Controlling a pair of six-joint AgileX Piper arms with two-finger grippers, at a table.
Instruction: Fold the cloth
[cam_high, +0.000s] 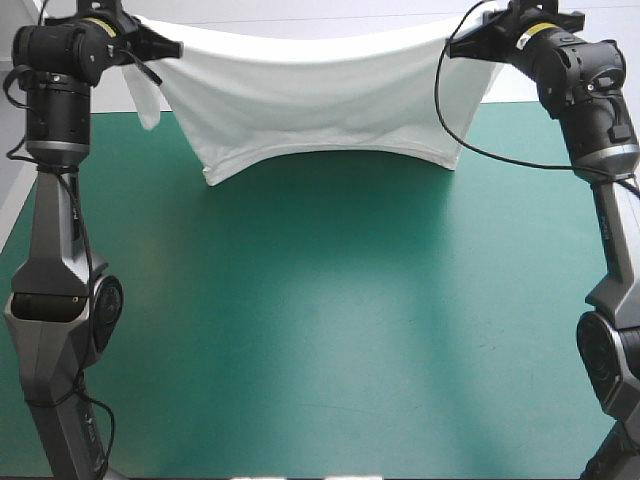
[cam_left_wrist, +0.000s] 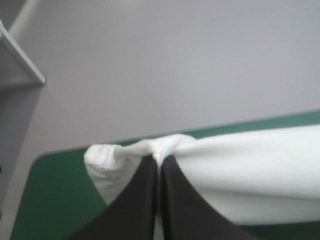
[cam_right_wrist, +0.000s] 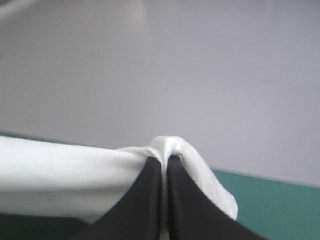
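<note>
The white T-shirt (cam_high: 320, 95) hangs stretched in the air between both raised arms, over the far part of the teal-green table (cam_high: 320, 320). Its lower hem sags in an arch above the cover. My left gripper (cam_high: 165, 47) is shut on the T-shirt at its left upper corner, and a sleeve dangles below that grip. My right gripper (cam_high: 462, 47) is shut on the T-shirt at the right upper corner. In the left wrist view the black fingers (cam_left_wrist: 145, 200) pinch a bunched fold of the T-shirt (cam_left_wrist: 250, 170). The right wrist view shows the same: fingers (cam_right_wrist: 150, 205) meeting on the T-shirt (cam_right_wrist: 60, 170).
The teal-green cover spreads bare from under the hanging cloth to the table's near edge. The table's far edge (cam_high: 320, 110) lies behind the cloth.
</note>
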